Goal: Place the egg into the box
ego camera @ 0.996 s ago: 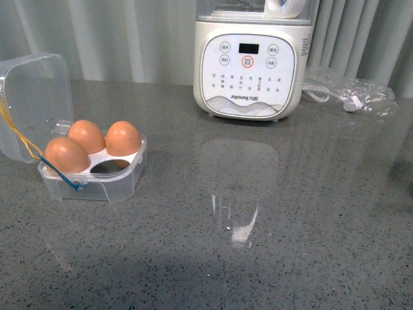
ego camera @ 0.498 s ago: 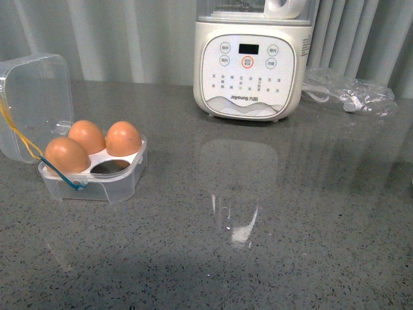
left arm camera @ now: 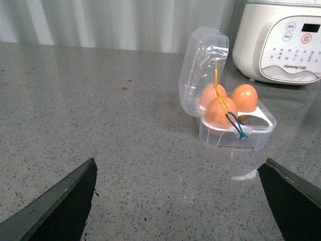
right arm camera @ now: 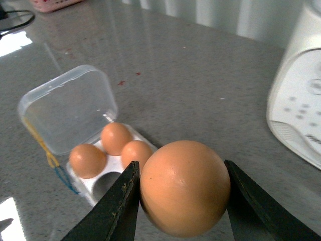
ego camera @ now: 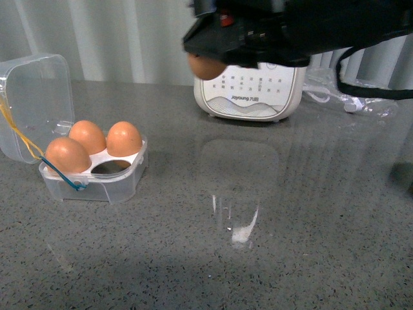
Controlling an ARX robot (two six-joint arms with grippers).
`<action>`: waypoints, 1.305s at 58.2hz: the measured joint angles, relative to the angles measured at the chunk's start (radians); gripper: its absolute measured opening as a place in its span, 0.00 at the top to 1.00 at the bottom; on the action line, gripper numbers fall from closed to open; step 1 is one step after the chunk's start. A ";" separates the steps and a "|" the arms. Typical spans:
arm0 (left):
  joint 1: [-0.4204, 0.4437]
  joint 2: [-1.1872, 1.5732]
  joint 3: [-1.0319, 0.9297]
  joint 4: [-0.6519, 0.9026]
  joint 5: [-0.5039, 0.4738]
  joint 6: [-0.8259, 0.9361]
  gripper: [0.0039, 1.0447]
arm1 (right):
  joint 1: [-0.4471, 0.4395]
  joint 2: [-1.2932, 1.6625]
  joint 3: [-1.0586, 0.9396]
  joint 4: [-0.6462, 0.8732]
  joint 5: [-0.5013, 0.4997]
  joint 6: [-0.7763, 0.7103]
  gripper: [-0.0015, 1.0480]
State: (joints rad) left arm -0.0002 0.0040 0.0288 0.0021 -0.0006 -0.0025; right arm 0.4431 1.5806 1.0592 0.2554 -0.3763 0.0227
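The right tool (right arm camera: 183, 216) pinches a smooth orange-brown egg (right arm camera: 184, 198) between its dark fingers, at the upper middle of the front view, above the grey speckled tabletop (ego camera: 290, 226). At left, the small clear-plastic four-egg box (ego camera: 97, 186) sits open, holding three matching eggs (ego camera: 87, 137). The left tool (left arm camera: 175, 201) is spread wide.

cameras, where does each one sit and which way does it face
Front view: on the body, facing forward over the table; the right arm crosses the top holding the egg.
Left wrist view: behind the open left claw, facing the box.
Right wrist view: behind the right claw gripping the egg, looking toward the box.
Shared: all show the box.
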 joint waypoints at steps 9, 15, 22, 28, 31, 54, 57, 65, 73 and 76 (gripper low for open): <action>0.000 0.000 0.000 0.000 0.000 0.000 0.06 | 0.069 0.037 0.019 -0.014 -0.035 -0.001 0.60; 0.000 0.000 0.000 0.000 0.000 0.000 0.06 | 0.095 0.051 0.021 -0.029 -0.051 -0.019 0.60; 0.000 0.000 0.000 0.000 0.000 0.000 0.06 | 0.109 0.071 0.026 -0.043 -0.053 -0.042 0.60; 0.000 0.000 0.000 0.000 0.000 0.000 0.06 | 0.117 0.093 0.036 -0.055 -0.052 -0.062 0.60; 0.000 0.000 0.000 0.000 0.000 0.000 0.06 | 0.121 0.104 0.045 -0.059 -0.051 -0.067 0.60; 0.000 0.000 0.000 0.000 0.000 0.000 0.06 | 0.174 0.206 0.168 -0.113 -0.029 -0.091 0.60; 0.000 0.000 0.000 0.000 0.000 0.000 0.06 | 0.180 0.220 0.187 -0.122 -0.023 -0.093 0.60; 0.000 0.000 0.000 0.000 0.000 0.000 0.06 | 0.193 0.253 0.225 -0.145 -0.002 -0.108 0.60; 0.000 0.000 0.000 0.000 0.000 0.000 0.06 | 0.198 0.278 0.251 -0.161 0.016 -0.127 0.60; 0.000 0.000 0.000 0.000 0.000 0.000 0.06 | 0.197 0.286 0.257 -0.164 0.020 -0.132 0.60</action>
State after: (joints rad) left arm -0.0002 0.0040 0.0288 0.0021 -0.0006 -0.0025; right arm 0.6403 1.8664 1.3163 0.0910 -0.3565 -0.1093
